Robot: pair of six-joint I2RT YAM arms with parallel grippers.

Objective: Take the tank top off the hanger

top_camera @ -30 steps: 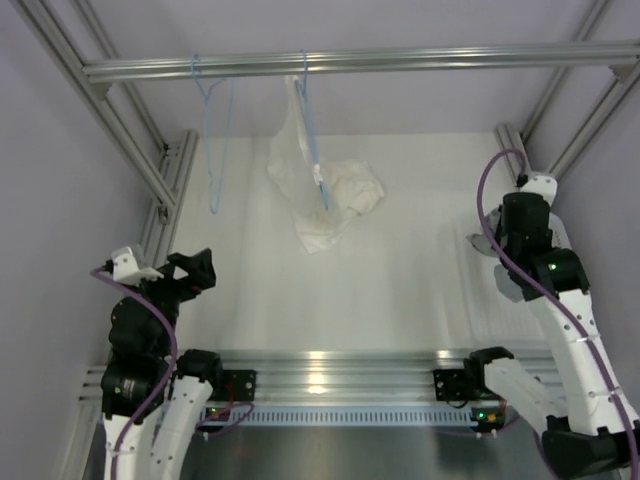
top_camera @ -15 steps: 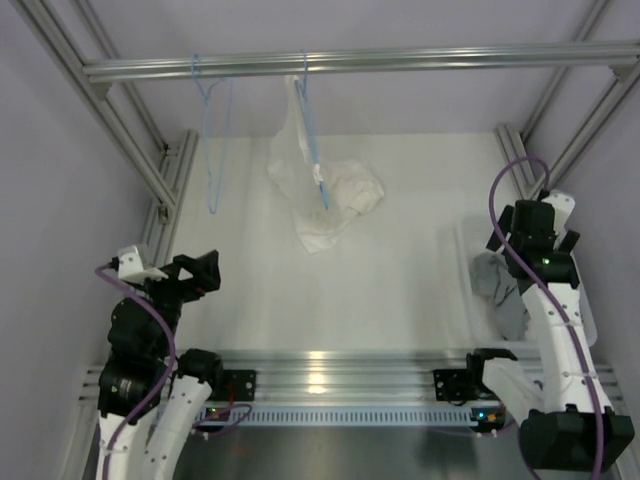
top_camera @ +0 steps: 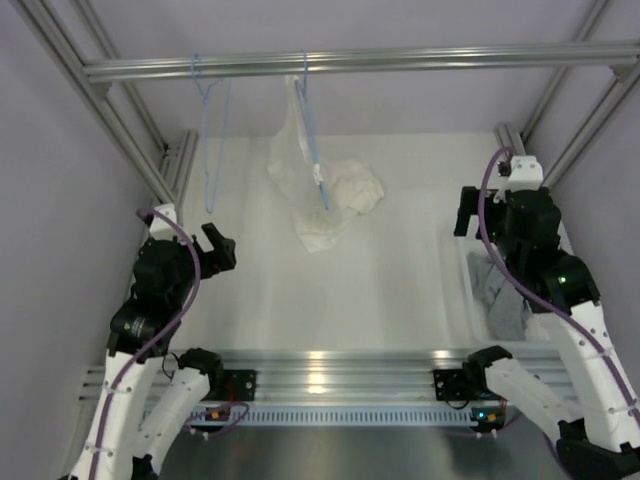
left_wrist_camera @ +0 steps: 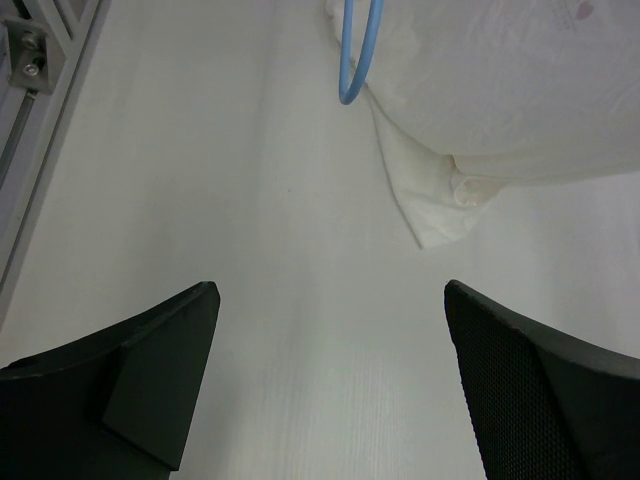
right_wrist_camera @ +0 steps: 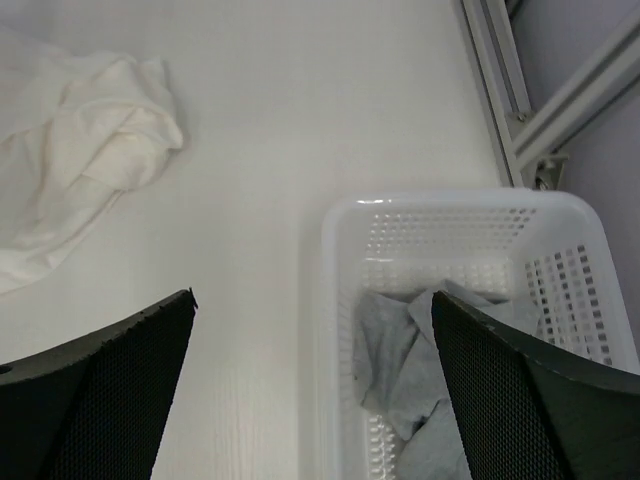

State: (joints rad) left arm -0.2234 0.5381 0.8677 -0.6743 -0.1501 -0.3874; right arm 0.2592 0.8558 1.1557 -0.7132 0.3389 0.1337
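The grey tank top (top_camera: 497, 290) lies crumpled inside a white basket (top_camera: 470, 275) at the right, and the right wrist view shows the tank top (right_wrist_camera: 400, 360) there too. The bare light-blue hanger (top_camera: 212, 140) hangs from the rail at the back left. Above the basket's far left corner my right gripper (top_camera: 503, 212) is open, and nothing sits between the jaws of the right gripper (right_wrist_camera: 312, 295). My left gripper (top_camera: 222, 248) is open and empty over the left of the table, just in front of the hanger; the left gripper (left_wrist_camera: 330, 290) points at bare tabletop.
A second blue hanger (top_camera: 312, 140) carries a white garment (top_camera: 325, 190) that drapes onto the table at the back centre. A blue hanger corner (left_wrist_camera: 352, 90) shows in the left wrist view; it is the bare hanger. An aluminium rail (top_camera: 400, 60) crosses overhead, with frame posts on both sides.
The right gripper opened and let the tank top drop into the basket, then lifted clear of it. The left arm swung forward toward the hangers.
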